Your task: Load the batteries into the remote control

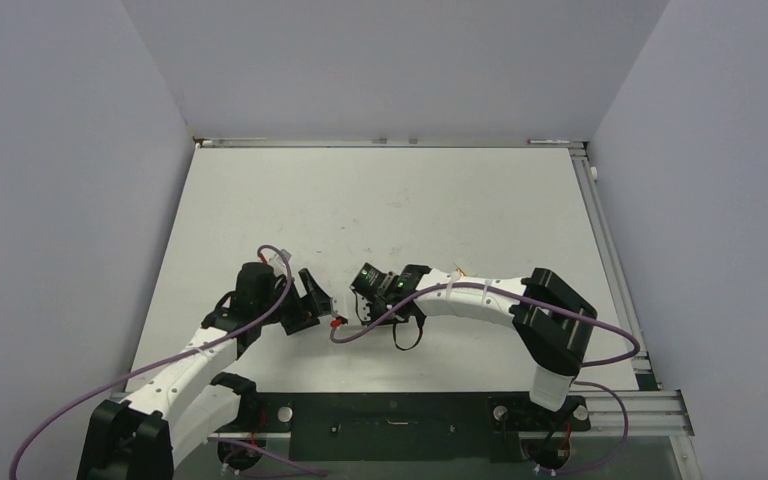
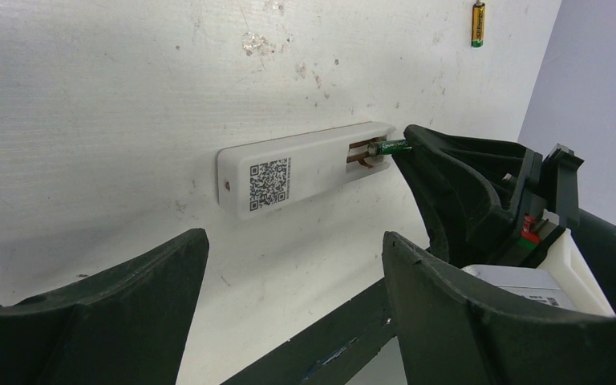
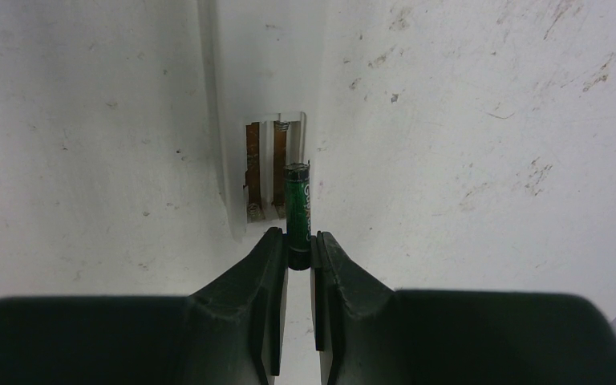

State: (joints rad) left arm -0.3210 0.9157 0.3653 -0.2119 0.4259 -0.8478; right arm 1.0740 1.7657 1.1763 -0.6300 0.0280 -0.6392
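Right wrist close-up: pinching the dark green battery (image 3: 297, 200) by its near end, right pincer (image 3: 297, 241) shut down to a slit around it.

Puts the battery's free end right at the open bay (image 3: 263, 172) of the remote control (image 3: 265, 72), beside the bare copper contacts, angled in rather than lying down in a slot. From the left wrist, shows the remote flat on the scuffed white counter (image 2: 88, 104), QR label (image 2: 269, 183) up. Finds the left pincer (image 2: 295, 239) spread wide, gripping nothing, near the remote. Spots the gold battery (image 2: 478, 22) alone, well apart, far across the counter.
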